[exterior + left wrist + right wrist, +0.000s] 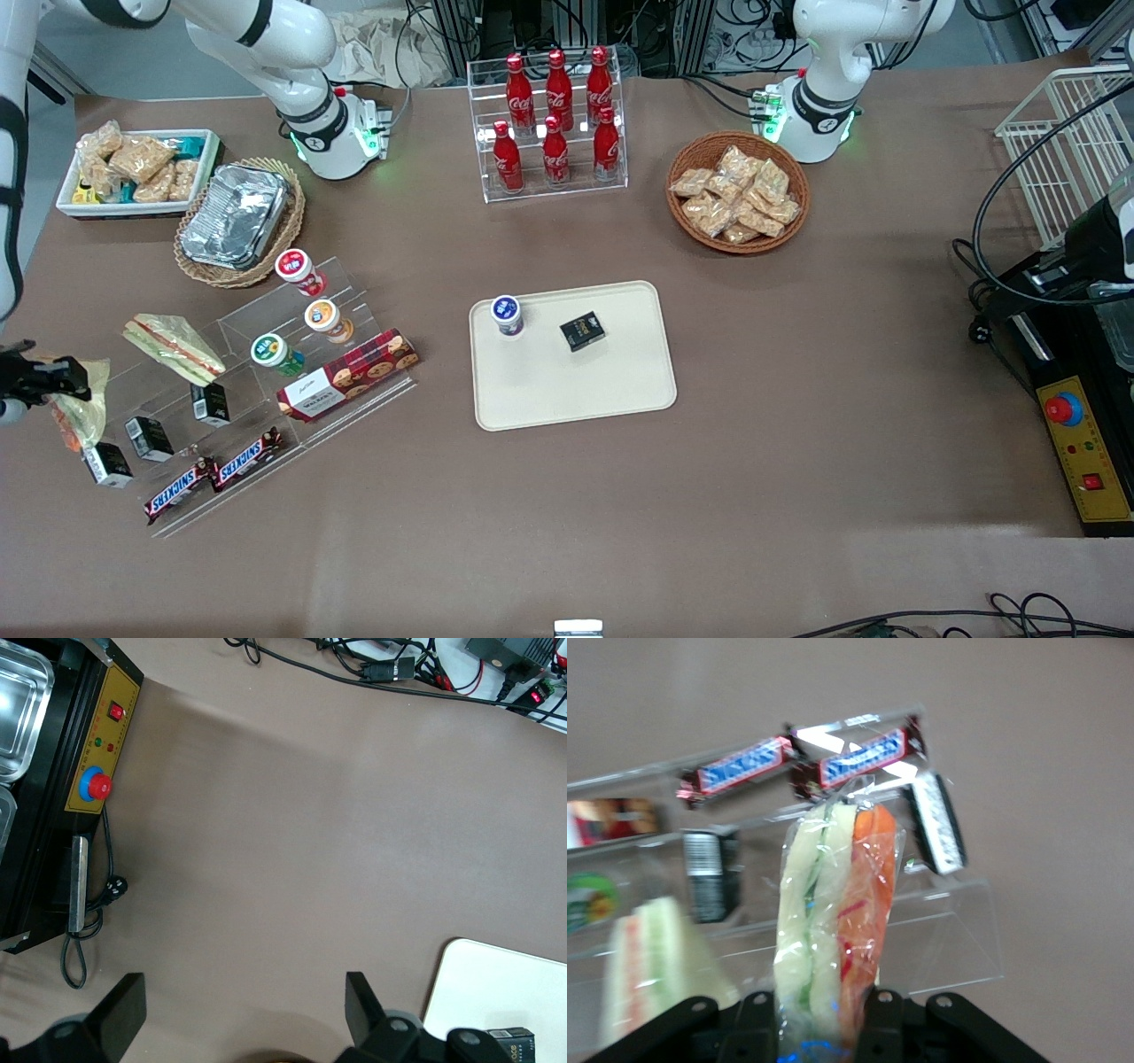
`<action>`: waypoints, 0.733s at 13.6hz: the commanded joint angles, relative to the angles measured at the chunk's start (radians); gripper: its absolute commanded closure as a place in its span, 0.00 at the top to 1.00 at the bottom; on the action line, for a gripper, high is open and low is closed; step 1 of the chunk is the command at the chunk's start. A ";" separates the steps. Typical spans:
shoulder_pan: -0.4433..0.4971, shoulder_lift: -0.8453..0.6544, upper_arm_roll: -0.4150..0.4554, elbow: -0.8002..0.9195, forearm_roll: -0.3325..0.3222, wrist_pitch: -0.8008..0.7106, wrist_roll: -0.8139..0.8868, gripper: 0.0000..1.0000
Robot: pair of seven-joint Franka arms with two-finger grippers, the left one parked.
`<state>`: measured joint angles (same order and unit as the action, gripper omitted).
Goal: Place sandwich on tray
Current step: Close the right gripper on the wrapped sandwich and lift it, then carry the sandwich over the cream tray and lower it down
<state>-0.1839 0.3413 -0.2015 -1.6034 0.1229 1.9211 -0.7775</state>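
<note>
My right gripper (55, 378) is at the working arm's end of the table, above the clear acrylic step rack (266, 399). It is shut on the wrapped wedge sandwich (837, 921) with pale bread and orange filling, which hangs from the fingers (886, 1019). In the front view the sandwich (81, 412) shows just beside the gripper, lifted off the rack. The cream-beige tray (620, 381) lies at the table's middle, well away from the gripper. A blue-lidded cup (507, 315) and a small black box (582, 331) sit on the tray.
A second wedge sandwich with a red-green stripe (173, 344) lies on the rack, with cups (277, 353), a cookie box (348, 376), Snickers bars (213, 474) and small black boxes (149, 438). Farther from the camera: cola bottle rack (554, 124), snack baskets (738, 192), white bin (137, 173).
</note>
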 commanded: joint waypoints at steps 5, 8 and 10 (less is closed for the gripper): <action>0.152 -0.145 -0.003 0.017 0.026 -0.202 -0.046 0.00; 0.276 -0.163 -0.001 0.022 0.020 -0.272 -0.036 0.00; 0.375 -0.166 -0.004 0.023 0.027 -0.264 -0.014 0.00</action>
<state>0.1096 0.1827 -0.1927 -1.5903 0.1257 1.6737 -0.7971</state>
